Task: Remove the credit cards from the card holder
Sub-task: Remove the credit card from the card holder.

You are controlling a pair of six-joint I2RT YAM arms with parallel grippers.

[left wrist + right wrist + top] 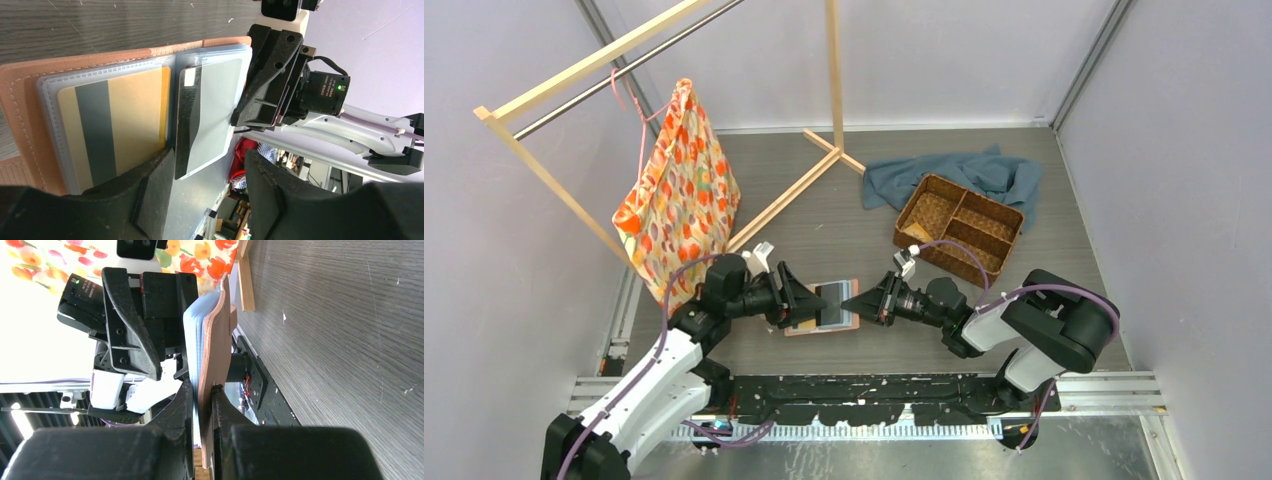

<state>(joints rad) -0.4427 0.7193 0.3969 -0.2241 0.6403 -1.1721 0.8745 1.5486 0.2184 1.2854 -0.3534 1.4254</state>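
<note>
**One card halfway out, none fully free**

The card holder [829, 305] is held open above the table [824, 200] between the two arms, inner side up. The right jaws are closed tight on its right edge, pinching the salmon cover and the clear sleeves together, which pins it in place; the right wrist view shows that edge standing up thin between the two fingers.

In the left wrist view two credit cards can be told apart. The tan-gold card [125, 130], with a grey stripe, sits fully inside its sleeve on the half nearer the spine. The pale grey card [215, 110], with a black stripe, is skewed and pokes past the sleeve's edge toward the left arm, so it looks partly drawn out. The left jaws stand wide apart with that card's near end lying in the gap; neither finger presses on it, so nothing is held there.

By my reading the task is early: no card shows outside the holder in the overhead view. What remains is to grip the grey card, pull it clear, then do the same for the gold one and any cards hidden beneath.
</note>
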